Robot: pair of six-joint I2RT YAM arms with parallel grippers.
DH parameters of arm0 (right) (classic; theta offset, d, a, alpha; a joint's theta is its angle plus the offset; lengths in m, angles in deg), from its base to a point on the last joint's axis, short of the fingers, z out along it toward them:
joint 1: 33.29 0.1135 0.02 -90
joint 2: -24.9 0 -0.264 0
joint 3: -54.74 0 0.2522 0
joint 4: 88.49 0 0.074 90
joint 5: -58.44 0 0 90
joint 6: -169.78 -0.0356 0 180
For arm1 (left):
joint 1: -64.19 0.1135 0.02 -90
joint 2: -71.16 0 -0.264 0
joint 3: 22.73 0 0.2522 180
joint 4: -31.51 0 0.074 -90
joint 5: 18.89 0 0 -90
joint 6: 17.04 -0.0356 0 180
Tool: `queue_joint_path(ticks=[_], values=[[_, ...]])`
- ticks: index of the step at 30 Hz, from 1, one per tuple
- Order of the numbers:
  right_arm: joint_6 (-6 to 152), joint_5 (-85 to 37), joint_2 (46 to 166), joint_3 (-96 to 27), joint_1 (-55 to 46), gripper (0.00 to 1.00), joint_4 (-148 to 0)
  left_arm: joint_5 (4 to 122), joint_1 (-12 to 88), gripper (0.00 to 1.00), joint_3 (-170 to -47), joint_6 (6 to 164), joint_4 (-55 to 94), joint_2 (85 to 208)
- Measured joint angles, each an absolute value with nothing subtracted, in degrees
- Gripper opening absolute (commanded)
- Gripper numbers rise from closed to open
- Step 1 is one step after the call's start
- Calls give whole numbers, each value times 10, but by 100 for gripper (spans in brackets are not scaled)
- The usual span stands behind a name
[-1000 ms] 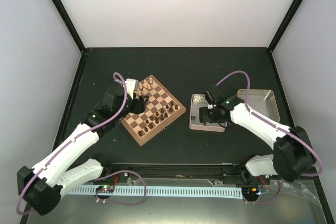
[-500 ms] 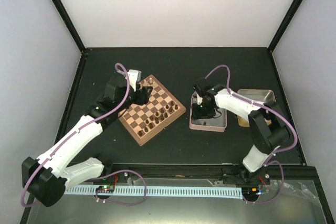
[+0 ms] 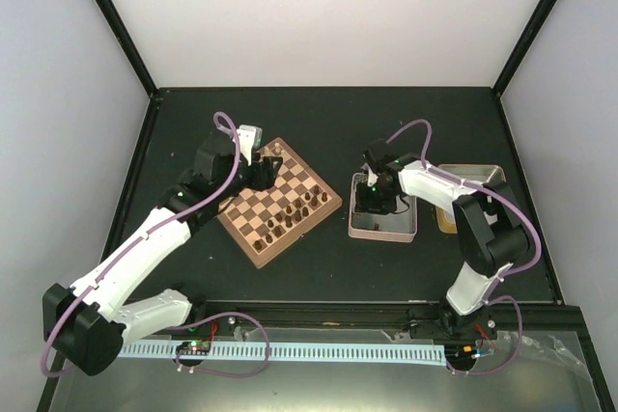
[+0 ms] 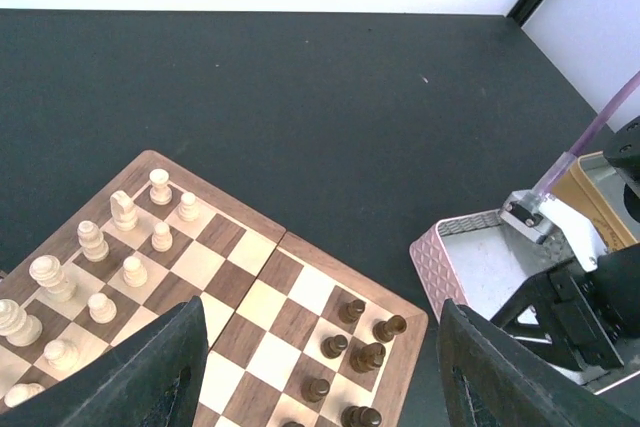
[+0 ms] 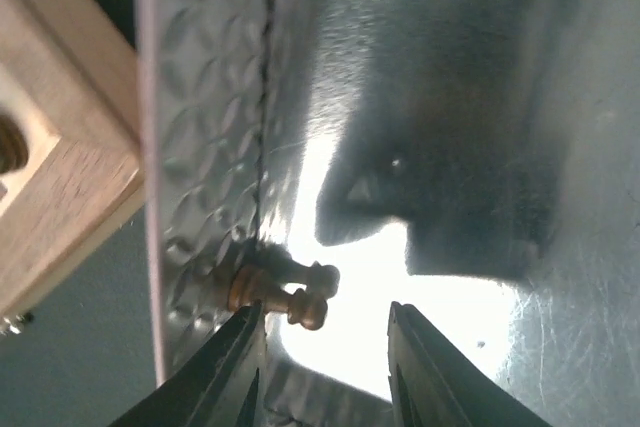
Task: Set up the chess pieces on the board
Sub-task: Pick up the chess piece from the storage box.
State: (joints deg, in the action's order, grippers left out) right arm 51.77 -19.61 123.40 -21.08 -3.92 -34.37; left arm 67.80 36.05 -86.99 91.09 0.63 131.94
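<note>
Now our left gripper hangs open over the board, where dark pieces stand near one edge. Our right gripper sits low in the tin, fingers apart, just beside a lying dark piece.

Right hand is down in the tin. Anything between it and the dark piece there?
Nothing visible lies between them. The dark piece lies on its side against the tin wall, just ahead of one finger of the right hand, not centred in its gap. That wall may crowd the finger.
</note>
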Motion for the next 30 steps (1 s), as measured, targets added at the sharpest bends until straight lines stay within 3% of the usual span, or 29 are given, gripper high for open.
queue_joint_path(ticks=[16,30], values=[[129,-82,1193,-73,-82,43,-528,657,361,67,-856,929,-15,1254],[-36,-74,1204,-52,-82,27,-607,660,361,69,-845,930,-15,1228]])
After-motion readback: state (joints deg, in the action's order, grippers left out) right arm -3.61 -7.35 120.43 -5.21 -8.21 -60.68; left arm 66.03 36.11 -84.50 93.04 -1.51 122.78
